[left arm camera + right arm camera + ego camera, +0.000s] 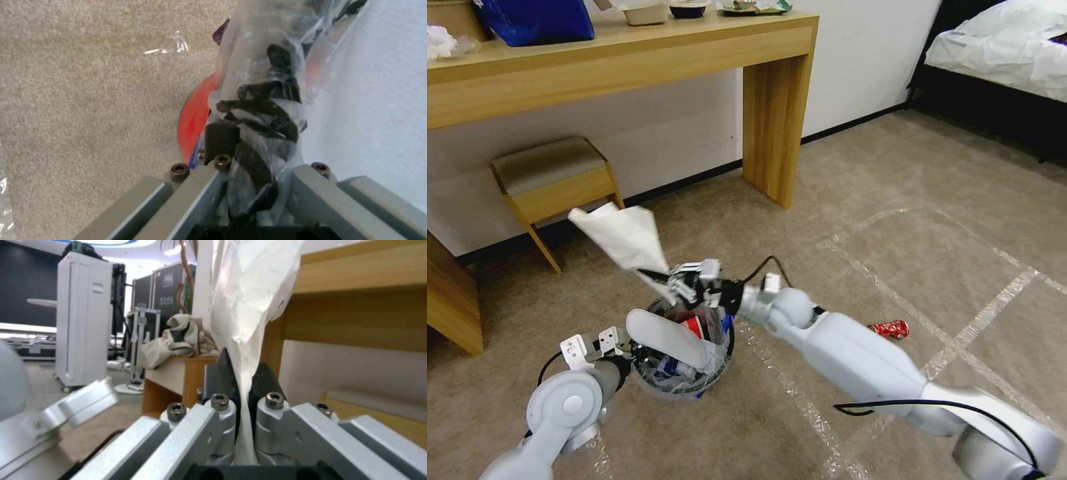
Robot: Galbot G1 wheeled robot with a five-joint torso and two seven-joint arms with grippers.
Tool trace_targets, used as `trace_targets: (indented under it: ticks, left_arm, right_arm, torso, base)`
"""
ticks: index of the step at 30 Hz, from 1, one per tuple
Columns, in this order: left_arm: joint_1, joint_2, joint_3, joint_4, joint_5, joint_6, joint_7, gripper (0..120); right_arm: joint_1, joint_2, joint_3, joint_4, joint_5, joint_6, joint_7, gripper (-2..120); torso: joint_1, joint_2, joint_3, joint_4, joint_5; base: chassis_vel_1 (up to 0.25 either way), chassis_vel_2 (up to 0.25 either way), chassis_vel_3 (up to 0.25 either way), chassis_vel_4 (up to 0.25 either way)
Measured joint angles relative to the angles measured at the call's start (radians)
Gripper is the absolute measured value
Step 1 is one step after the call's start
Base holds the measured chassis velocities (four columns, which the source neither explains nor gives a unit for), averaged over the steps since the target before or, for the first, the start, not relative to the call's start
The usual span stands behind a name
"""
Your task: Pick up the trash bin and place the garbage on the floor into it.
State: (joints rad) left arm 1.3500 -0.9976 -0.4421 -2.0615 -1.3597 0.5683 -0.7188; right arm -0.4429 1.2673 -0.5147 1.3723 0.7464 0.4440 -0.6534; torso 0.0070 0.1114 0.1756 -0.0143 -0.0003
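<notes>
The trash bin point(684, 388), a small pail with a clear printed bag, stands on the beige floor point(894, 220). A flat white slipper point(664, 337) and other litter sit inside it. My left gripper point(630, 350) is shut on the bin's rim and bag point(195, 113); its dark fingertip pad point(221, 136) presses against the liner. Just above the bin's far rim, my right gripper point(660, 275) is shut on a white tissue point(624, 237), which sticks up and to the left. The wrist view shows the tissue point(249, 300) pinched between the dark fingers point(218, 376). A red drink can point(890, 328) lies on the carpet beside my right forearm.
A wooden desk point(774, 113) stands beyond the bin, with a padded stool point(554, 177) under it. A wooden cabinet corner point(450, 300) is at the left and a bed point(1000, 53) at the far right. Pale tape lines point(960, 333) cross the open carpet.
</notes>
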Motion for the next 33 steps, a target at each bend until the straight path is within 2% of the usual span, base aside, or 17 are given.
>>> trace_targets:
  ticks: [14,33]
  left_arm:
    - [0.014,0.015,-0.005,-0.015,0.001,0.001,0.001,0]
    - [0.021,0.008,-0.009,-0.011,0.012,0.001,0.007,0]
  right_arm:
    - [-0.015,0.064,-0.052,-0.160,-0.071,0.033,-0.021,0]
    - [-0.021,0.011,-0.027,-0.142,-0.094,0.042,-0.025,0]
  torso:
    - [0.000,0.000,0.000,0.0000,0.0002]
    - [0.000,0.000,0.000,0.0000,0.0003]
  base:
    - [0.000,0.000,0.000,0.000]
    - [0.000,0.000,0.000,0.000]
